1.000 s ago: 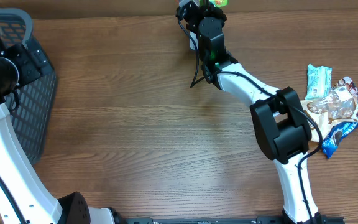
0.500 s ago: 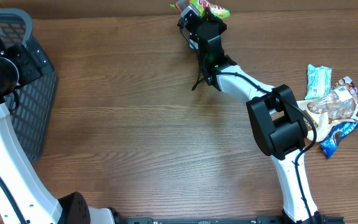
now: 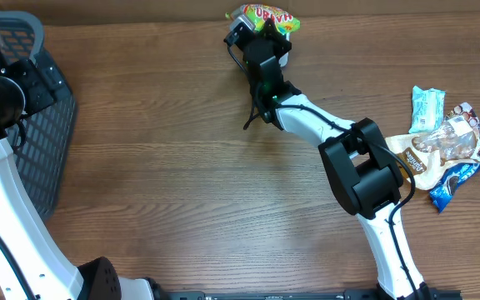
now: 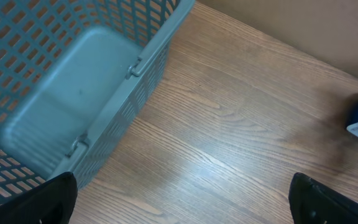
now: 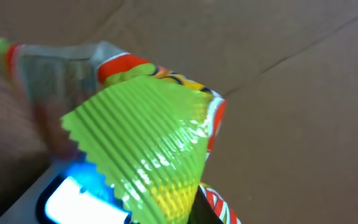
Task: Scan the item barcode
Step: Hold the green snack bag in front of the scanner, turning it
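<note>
table [image 3: 182, 167]: everything below lies on it
basket [image 3: 52, 142]: left edge of the table, with the left arm [image 3: 7, 192] over its near side
snack bag [image 3: 267, 14]: far edge, middle, at the tip of the right gripper [image 3: 255, 29]
packets [image 3: 444, 146]: heaped at the right edge, just right of the right arm [image 3: 365, 175] and well apart from the snack bag

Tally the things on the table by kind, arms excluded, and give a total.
Baskets: 1 (mesh basket)
Held bags: 1 (green snack bag in the right claw)
Loose packets: 2 told apart (teal packet; brown-and-blue packet, which may be overlapping ones)
Total: 4
</note>
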Robot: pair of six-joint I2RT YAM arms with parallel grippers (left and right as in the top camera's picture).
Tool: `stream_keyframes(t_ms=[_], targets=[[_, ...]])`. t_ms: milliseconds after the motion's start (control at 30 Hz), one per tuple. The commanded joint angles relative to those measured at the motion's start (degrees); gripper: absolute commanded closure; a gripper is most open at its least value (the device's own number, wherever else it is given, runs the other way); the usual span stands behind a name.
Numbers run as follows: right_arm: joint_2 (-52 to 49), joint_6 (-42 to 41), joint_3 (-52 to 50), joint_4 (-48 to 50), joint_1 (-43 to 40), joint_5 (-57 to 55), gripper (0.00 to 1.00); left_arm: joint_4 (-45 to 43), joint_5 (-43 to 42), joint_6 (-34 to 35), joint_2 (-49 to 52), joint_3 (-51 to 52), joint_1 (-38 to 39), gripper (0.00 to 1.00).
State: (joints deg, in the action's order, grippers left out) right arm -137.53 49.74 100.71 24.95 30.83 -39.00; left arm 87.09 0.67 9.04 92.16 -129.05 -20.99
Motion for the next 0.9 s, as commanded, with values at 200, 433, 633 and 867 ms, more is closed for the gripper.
stream_keyframes(t_ms=[200,433,633,867], targets=[[8.2,1.8,0.6,1.5,-0.3,-2.1,0.96,-0.1,-0.3,0.2,0.0,-0.7,0.0,0.00],[11.5,1.8,0.6,1.8,-0.4,-2.1,0.96,-0.1,-0.3,0.2,0.0,-0.7,0.0,0.00],[12.1,3.5,0.6,1.9,-0.7,0.9,0.96,-0.1,-0.3,0.2,0.0,-0.7,0.0,0.00],[12.1,2.6,0.6,1.3,-2.1,4.2,0.96,-0.1,-0.3,0.2,0.0,-0.7,0.0,0.00]])
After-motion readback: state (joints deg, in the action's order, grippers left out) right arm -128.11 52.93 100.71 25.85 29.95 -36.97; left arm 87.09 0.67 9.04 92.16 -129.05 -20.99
